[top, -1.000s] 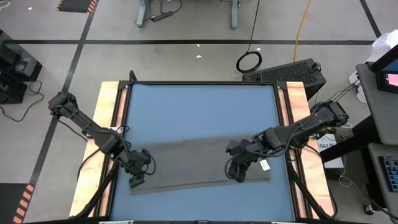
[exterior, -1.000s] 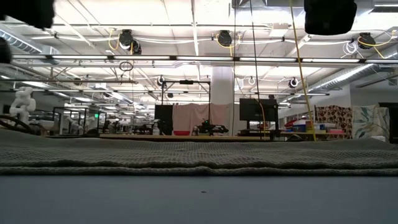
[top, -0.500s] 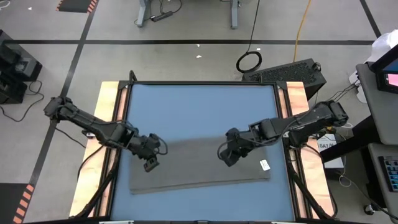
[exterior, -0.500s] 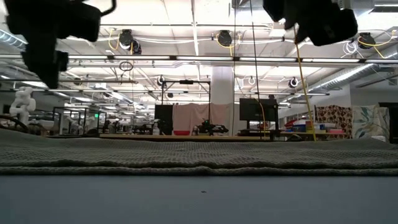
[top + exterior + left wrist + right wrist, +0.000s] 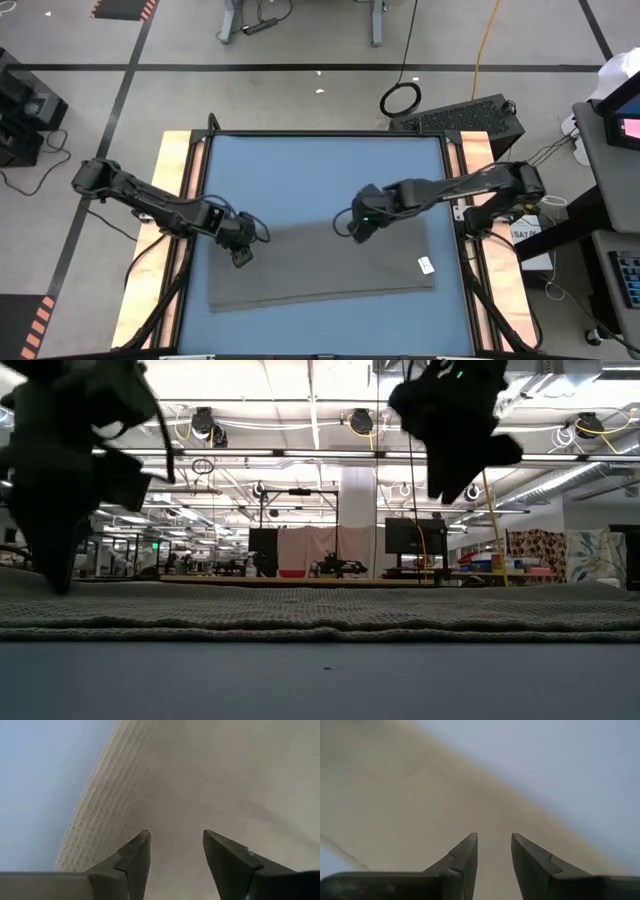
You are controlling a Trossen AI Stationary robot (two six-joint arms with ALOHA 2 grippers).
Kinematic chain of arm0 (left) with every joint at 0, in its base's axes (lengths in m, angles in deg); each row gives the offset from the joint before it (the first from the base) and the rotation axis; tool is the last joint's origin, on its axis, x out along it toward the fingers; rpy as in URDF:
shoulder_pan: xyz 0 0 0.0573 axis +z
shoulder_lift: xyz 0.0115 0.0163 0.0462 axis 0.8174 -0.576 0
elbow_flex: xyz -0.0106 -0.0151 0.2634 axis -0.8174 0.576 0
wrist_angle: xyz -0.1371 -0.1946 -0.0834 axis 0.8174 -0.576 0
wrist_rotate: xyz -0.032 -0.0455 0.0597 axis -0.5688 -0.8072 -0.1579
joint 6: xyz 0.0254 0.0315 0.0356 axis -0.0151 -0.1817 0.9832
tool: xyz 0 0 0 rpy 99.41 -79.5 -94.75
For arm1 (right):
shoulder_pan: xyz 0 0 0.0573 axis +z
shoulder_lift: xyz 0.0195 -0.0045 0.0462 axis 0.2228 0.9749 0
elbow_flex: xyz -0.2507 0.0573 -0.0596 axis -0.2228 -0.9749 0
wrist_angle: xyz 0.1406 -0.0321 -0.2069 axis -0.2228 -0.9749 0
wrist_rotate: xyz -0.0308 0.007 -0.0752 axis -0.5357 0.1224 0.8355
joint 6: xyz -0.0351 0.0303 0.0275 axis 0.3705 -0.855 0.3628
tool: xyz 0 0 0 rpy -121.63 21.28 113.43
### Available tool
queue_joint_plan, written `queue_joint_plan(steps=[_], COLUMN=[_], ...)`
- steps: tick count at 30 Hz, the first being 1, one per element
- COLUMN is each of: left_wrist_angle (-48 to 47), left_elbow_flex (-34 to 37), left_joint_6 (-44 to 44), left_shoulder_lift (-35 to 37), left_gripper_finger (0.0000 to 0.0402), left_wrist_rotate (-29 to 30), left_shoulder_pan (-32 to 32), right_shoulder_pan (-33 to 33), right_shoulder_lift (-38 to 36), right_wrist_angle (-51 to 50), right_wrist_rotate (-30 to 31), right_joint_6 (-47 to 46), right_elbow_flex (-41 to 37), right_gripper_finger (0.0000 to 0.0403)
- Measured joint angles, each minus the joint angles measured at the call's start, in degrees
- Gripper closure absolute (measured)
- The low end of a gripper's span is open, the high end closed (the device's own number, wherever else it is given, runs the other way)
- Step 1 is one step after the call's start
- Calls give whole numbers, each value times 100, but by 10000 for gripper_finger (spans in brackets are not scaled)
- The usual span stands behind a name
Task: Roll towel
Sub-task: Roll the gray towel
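A large industrial lab hall was shown by ceiling lights (image 5: pixel 360 422), hanging cables (image 5: pixel 482 470) and workstations (image 5: pixel 265 550).

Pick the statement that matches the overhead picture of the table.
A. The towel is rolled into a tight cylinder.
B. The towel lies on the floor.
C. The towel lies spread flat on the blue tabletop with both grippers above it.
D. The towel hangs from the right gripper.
C: the towel lies flat on the blue tabletop, with the left gripper and right gripper both over it, empty.
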Motion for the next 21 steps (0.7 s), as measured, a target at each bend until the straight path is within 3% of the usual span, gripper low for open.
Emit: queue_joint_plan(steps=[5, 14, 21], left_wrist_angle=[630, 1004, 1082], left_elbow_flex=[631, 771, 649], left_joint_6=[56, 1152, 1534], left_shoulder_lift=[-55, -51, -28], left_gripper_finger=[224, 225, 225], left_wrist_rotate=[74, 269, 98], left_shoulder_pan=[1, 408, 946], right_shoulder_pan=[-183, -4, 424], right_shoulder_lift=[798, 2342, 2503], right_wrist_angle=[159, 565, 755], right_wrist_rotate=[-563, -1253, -966], right_joint_6=[106, -686, -1854], right_elbow_flex=[0, 31, 29], right_gripper_finger=[294, 294, 294])
